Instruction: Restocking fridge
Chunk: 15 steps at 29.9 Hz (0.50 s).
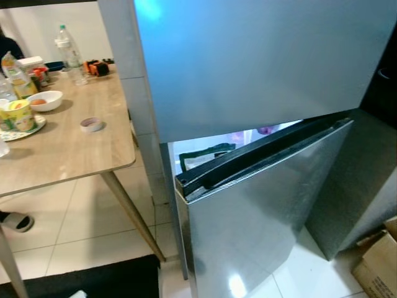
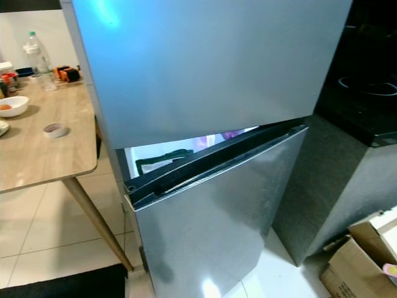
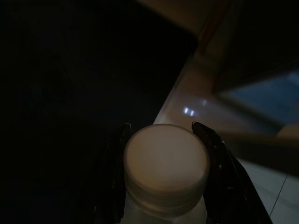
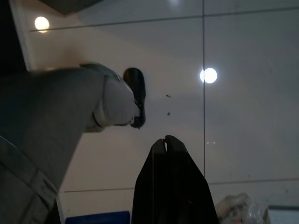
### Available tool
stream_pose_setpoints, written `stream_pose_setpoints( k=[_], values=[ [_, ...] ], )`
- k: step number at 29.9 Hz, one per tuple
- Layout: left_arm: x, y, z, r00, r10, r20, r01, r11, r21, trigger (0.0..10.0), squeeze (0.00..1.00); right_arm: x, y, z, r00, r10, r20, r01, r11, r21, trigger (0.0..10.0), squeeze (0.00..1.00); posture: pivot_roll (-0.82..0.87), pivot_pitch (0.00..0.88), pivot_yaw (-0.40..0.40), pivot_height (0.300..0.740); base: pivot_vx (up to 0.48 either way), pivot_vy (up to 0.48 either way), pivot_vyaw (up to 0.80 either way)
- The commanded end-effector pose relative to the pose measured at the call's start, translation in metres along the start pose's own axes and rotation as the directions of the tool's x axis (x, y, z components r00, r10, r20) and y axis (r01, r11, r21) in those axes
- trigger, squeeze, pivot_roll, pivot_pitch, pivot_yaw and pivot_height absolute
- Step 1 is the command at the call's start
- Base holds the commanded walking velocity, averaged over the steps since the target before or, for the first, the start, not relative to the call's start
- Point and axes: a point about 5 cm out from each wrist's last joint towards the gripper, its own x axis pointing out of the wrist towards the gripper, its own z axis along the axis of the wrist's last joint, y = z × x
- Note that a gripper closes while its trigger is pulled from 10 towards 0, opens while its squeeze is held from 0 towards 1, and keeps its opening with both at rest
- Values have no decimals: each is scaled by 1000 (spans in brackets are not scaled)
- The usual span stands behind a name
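Note:
The silver fridge stands in front of me with its upper door (image 1: 248,62) closed. Its lower door (image 1: 260,211) is ajar, and a lit strip of the interior (image 1: 205,154) with some packages shows above the door's top edge. In the dark left wrist view, my left gripper (image 3: 161,127) is shut on a bottle with a white screw cap (image 3: 166,161), one finger on each side of the neck. My right gripper (image 4: 165,140) is shut with nothing in it and points down at the tiled floor.
A wooden table (image 1: 62,149) at left carries a water bottle (image 1: 69,53), a white bowl (image 1: 44,99), a small dish (image 1: 91,124) and cartons. A cardboard box (image 1: 378,267) sits at the right. A black mat (image 1: 93,279) lies near me. A person's grey trouser leg (image 4: 51,107) stands near my right gripper.

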Motion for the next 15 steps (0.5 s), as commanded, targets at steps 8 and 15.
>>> stream_pose_setpoints(
  k=[8, 15],
  values=[
    [9, -10, 76, 959, -33, 281, 44, 998, -35, 10000, 0, 1, 2, 3, 1000, -2, 0, 2, 1000, -17, 10000, 0, -85, 12, 18, 740, 0, 0, 0],
    [11, -64, 114, 855, -358, 374, 374, 927, 32, 10000, 0, 1, 1, 1, 1000, -9, -7, 9, 999, -34, 10000, 0, -83, 8, 18, 740, 0, 0, 0]
  ],
)
